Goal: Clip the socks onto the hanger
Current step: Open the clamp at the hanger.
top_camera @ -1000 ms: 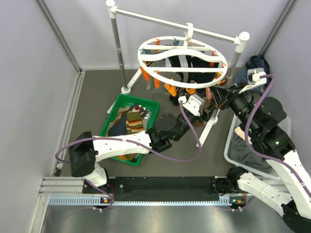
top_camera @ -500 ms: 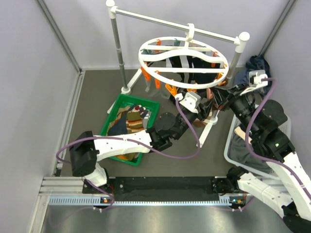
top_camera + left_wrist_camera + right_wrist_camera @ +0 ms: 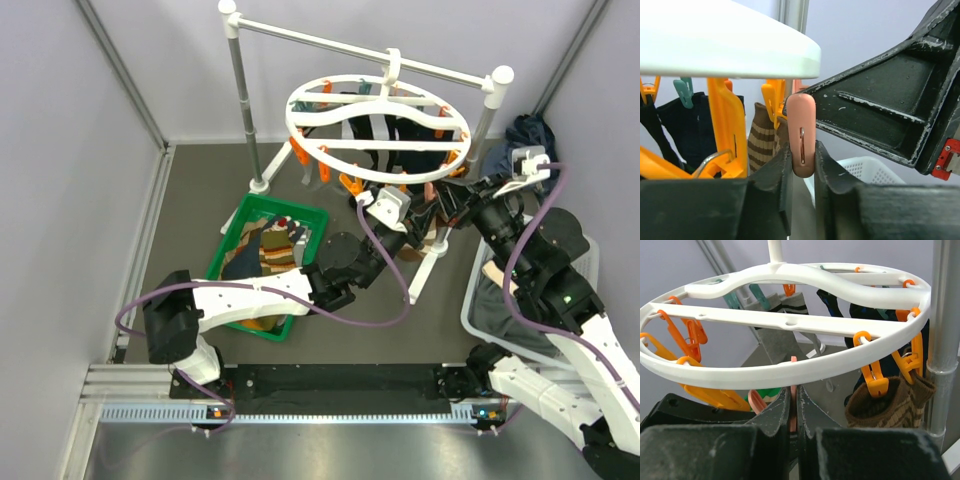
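Observation:
The white ring hanger (image 3: 375, 125) hangs from the rail, with orange clips (image 3: 875, 382) round its rim (image 3: 790, 367). Dark and grey socks (image 3: 385, 135) hang from it. A brown striped sock (image 3: 890, 400) is clipped at its right side and also shows in the left wrist view (image 3: 762, 142). More socks (image 3: 275, 245) lie in the green tray. My left gripper (image 3: 802, 160) is shut on a salmon-pink clip (image 3: 801, 130) just under the rim. My right gripper (image 3: 794, 400) is shut on a thin pink piece (image 3: 793, 365), seemingly the same clip, right beside the left gripper.
The white-and-grey rail stand (image 3: 240, 90) carries the hanger. A green tray (image 3: 222, 250) sits at the left. A white lattice basket (image 3: 478, 295) with dark cloth is at the right. The right finger (image 3: 890, 100) crowds the left wrist view.
My left gripper has hardly moved under the ring. The hanger has shifted a little. The right arm has barely moved.

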`<state>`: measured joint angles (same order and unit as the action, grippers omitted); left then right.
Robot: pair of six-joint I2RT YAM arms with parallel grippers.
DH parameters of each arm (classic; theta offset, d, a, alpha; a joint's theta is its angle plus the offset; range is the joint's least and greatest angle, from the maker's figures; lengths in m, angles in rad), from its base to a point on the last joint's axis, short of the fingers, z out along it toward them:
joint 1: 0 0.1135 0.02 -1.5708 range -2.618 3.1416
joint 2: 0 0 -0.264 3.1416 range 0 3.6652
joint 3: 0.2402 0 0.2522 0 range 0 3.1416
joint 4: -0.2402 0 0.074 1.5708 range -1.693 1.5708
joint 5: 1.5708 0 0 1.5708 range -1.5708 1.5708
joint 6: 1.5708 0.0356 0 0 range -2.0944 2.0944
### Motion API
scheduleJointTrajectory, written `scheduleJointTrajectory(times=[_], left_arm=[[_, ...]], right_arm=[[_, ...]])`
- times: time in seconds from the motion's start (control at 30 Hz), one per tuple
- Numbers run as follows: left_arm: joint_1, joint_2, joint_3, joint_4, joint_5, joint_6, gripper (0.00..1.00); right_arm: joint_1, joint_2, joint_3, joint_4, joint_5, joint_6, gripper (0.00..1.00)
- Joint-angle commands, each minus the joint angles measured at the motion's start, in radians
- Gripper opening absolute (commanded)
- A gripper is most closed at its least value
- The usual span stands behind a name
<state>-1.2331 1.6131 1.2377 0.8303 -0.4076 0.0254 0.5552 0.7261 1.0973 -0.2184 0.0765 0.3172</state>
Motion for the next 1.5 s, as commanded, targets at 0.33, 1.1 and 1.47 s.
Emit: scheduleJointTrajectory(times=[0.33, 1.1, 1.47], left_arm=[[0.006, -0.036, -0.041, 0.024, -0.072, 0.004, 0.0], [0.006, -0.042, -0.053, -0.036, -0.013, -0.016, 0.0], [0.006, -0.036, -0.052, -0.039, 0.027, -0.019, 0.0]], right_arm=[[-0.001, -0.042, 0.009, -0.071, 0.037, -0.046, 0.32], [-0.003, 0.062, 0.093, -0.108, -0.093, -0.127, 0.61], [-0.005, 0.098, 0.121, -0.078, -0.109, -0.122, 0.35]])
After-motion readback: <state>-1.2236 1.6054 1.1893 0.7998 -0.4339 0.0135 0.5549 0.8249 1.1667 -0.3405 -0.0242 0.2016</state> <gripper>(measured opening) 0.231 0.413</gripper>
